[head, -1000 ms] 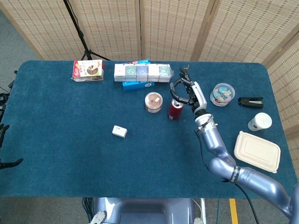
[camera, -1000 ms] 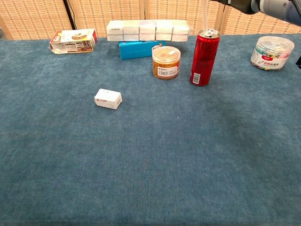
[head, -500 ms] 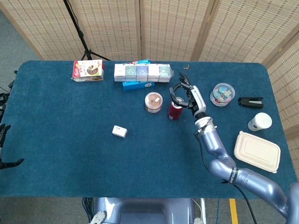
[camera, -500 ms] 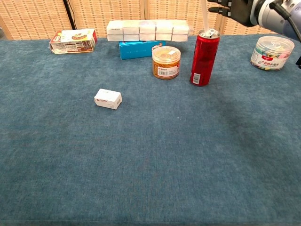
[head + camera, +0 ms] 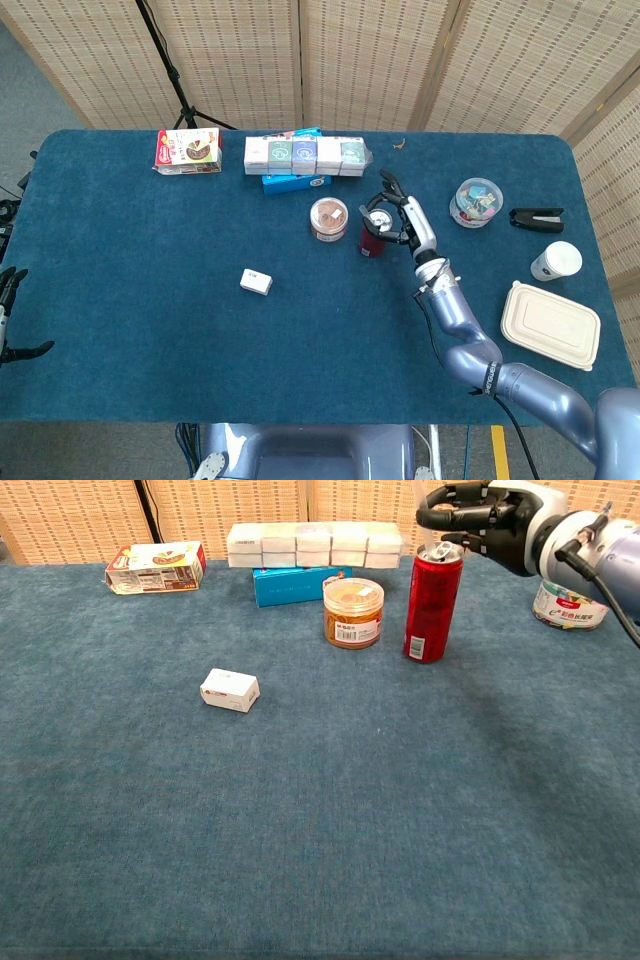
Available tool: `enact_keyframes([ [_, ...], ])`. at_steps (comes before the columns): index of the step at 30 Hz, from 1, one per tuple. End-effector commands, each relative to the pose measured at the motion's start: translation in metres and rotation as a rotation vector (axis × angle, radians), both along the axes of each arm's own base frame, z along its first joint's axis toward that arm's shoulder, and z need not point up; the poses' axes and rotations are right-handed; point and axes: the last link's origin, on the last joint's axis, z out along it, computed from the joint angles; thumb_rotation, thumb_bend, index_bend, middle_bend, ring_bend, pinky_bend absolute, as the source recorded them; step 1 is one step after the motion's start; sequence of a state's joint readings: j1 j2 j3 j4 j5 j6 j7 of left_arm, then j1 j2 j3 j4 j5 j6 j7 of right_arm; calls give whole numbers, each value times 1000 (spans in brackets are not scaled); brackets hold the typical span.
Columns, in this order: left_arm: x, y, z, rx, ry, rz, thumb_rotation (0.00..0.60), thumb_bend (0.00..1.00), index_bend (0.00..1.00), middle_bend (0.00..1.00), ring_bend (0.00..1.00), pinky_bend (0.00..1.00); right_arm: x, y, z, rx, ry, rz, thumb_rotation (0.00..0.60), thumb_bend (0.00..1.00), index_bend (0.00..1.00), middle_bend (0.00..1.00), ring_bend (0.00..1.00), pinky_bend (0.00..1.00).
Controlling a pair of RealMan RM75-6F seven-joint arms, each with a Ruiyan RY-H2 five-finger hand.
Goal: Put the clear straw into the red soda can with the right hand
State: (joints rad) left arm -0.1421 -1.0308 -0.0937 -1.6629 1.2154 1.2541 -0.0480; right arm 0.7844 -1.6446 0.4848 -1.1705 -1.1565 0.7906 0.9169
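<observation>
**Right hand low over the can, straw hard to spot**

The right hand (image 5: 490, 525) hovers right at the top of the red soda can (image 5: 432, 602), its dark fingers (image 5: 447, 500) curled in over the rim. The clear straw is barely readable here: a faint pale streak rises above the can mouth in the chest view, so it looks seated in the opening, but whether the fingers are pinching it I cannot tell. The can stands upright on the blue tabletop (image 5: 300, 810), just beside the orange-lidded jar (image 5: 353, 611), silver top and tab showing. My call for this step: keep the straw vertical, let it drop through the opening, then open the fingers gently and lift straight up without nudging that tall, tippy can. The left hand (image 5: 8, 300) is only partly seen at the tabletop's left edge.
</observation>
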Motion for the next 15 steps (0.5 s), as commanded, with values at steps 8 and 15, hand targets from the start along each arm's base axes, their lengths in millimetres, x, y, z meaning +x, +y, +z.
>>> enact_keyframes([
  [8,0,0,0,-2,-2,0,600,15,0,0,0,0,-2,2,-3,-3,13,40,600,603,427,0,0,0],
  [15,0,-1,0,-2,-2,-3,600,15,0,0,0,0,-1,2,2,-16,4,57,600,604,240,0,0,0],
])
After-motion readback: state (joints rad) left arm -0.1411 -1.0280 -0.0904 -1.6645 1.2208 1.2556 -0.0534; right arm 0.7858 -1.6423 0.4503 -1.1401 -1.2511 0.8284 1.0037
